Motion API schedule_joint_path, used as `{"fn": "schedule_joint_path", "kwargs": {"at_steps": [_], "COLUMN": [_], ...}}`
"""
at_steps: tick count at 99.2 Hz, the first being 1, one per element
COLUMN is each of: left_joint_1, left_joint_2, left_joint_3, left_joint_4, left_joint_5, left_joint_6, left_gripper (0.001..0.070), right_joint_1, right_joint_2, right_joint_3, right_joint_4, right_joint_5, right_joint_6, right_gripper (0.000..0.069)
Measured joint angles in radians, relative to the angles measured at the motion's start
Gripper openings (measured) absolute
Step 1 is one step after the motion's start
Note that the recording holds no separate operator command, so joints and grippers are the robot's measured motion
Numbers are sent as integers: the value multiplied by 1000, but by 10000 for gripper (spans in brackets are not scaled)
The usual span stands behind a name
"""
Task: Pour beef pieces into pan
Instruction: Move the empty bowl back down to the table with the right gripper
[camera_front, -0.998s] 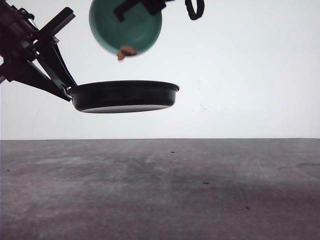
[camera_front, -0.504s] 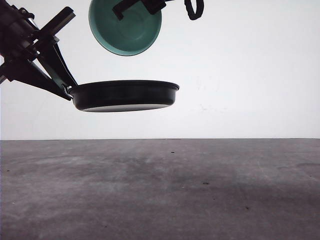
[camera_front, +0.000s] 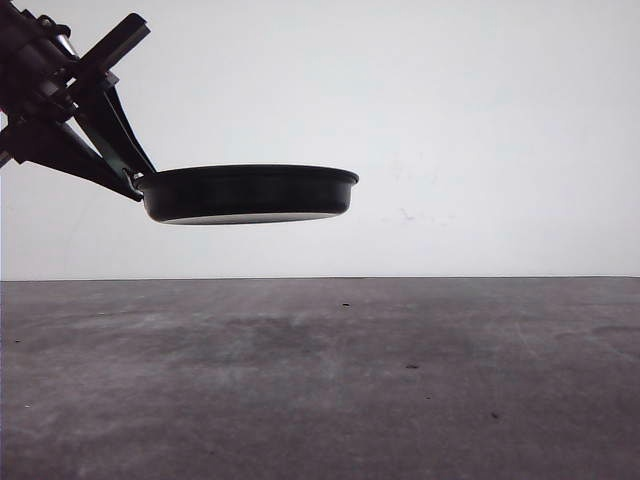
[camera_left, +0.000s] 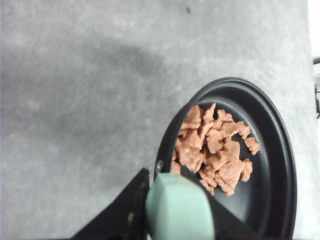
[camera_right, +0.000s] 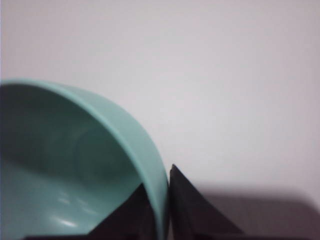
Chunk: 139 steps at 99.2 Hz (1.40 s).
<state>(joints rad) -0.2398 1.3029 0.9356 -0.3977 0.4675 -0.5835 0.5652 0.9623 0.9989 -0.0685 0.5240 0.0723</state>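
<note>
Pan held in the air over a grey tabletop, beef pieces inside it.

The table is a mottled dark grey surface with small specks, and a plain white wall stands at its far edge. On the left of the scene, the left gripper pinches the pale mint-green handle of the black pan, which hangs level, well clear of the table. From the front the pan's wall hides its contents; the left wrist view shows the beef pieces heaped in the half nearest the handle. The right gripper has its fingers closed on the rim of a teal bowl, partly cut off, its visible inside bare. No writing is readable.
</note>
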Motion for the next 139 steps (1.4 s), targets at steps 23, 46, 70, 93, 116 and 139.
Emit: {"fn": "schedule_joint_path", "kwargs": {"at_steps": [23, 46, 70, 93, 116, 139], "left_joint_1": [0, 0, 0, 0, 0, 0], "left_joint_2": [0, 0, 0, 0, 0, 0], "left_joint_3": [0, 0, 0, 0, 0, 0], "left_joint_4": [11, 12, 7, -2, -2, 21], "left_joint_5": [2, 1, 2, 2, 1, -22], "left_joint_6": [5, 15, 15, 15, 22, 42], "left_gripper": [60, 60, 60, 60, 60, 60], "right_joint_1": [-547, -822, -814, -808, -808, -808], "right_joint_2": [-1, 187, 389, 401, 361, 156], "right_joint_3": [-39, -168, -253, -250, -250, -137], "right_joint_4": [-574, -546, -516, -468, -491, -520], "right_joint_5": [-422, -687, -731, -734, -761, -829], "right_joint_6": [269, 299, 272, 264, 262, 307], "right_gripper": [15, 15, 16, 22, 474, 540]}}
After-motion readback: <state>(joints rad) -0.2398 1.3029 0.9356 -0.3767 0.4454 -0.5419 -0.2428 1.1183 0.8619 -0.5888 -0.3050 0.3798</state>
